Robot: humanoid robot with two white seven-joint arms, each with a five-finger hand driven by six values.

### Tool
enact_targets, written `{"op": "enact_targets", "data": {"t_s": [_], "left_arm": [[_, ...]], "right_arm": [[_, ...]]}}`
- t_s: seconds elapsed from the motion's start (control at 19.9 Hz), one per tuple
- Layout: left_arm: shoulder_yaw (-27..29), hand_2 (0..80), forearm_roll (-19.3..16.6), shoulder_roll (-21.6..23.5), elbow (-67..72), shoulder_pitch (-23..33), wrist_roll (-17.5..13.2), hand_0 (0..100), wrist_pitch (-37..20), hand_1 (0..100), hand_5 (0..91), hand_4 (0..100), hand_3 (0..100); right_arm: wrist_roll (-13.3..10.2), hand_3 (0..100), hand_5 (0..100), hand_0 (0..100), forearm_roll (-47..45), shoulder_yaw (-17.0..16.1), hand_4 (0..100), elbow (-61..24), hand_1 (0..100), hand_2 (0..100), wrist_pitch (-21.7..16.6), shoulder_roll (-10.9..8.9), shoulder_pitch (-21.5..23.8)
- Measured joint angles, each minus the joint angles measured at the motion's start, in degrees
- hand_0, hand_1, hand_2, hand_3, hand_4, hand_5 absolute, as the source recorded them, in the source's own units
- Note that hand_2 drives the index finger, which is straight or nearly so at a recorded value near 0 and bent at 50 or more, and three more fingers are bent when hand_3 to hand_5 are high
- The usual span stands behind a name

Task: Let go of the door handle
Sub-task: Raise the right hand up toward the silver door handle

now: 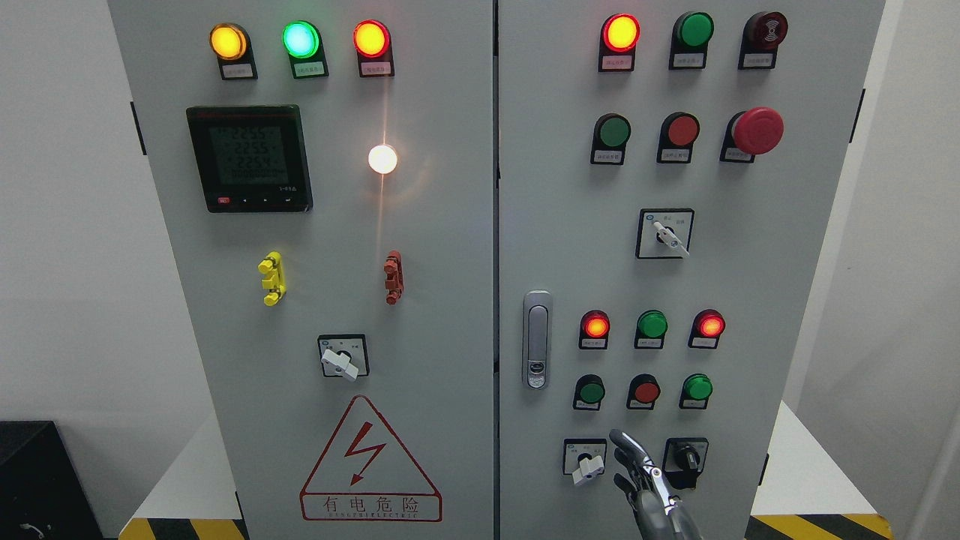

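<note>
1. White walls frame a grey two-door electrical cabinet (450,300) that fills the head view, with black-and-yellow hazard tape along the floor at its foot.
2. On the right door, just beside the centre seam, sits the door handle (537,340): a slim metal swing latch, flush and upright, with a lock at its lower end. It looks rigid and smooth, probably best taken at the long upper bar, and it should not give under a firm grip.
3. Nothing touches the handle. The right hand (641,472) rises from the bottom edge, well below and to the right of it, fingers loosely spread and holding nothing, so the release has yet to begin.
4. Close around that hand are a white-knobbed selector switch (586,459) and a black rotary switch (685,456); a careless move could nudge either.
5. Above them are rows of indicator lamps and a red emergency stop button (757,130).
</note>
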Motion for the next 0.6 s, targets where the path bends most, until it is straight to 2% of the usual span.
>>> {"op": "enact_targets", "data": {"t_s": [0.45,0.55,0.6], "left_arm": [[0.00,0.0,-0.01,0.00,0.00,0.00,0.00,12,0.00,56,0.0,0,0],[0.00,0.0,0.00,0.00,0.00,0.00,0.00,12,0.00,56,0.0,0,0],[0.00,0.0,0.00,0.00,0.00,0.00,0.00,12,0.00,56,0.0,0,0]], "right_arm": [[-0.03,0,0,28,0.08,0.99,0,-0.21,0,0,0.10,0.02,0.06],[-0.03,11,3,26,0.36,1.21,16,-0.31,2,0,0.11,0.02,0.06],[-0.03,23,20,26,0.71,1.31,34,-0.36,6,0,0.11,0.03,0.07]]}}
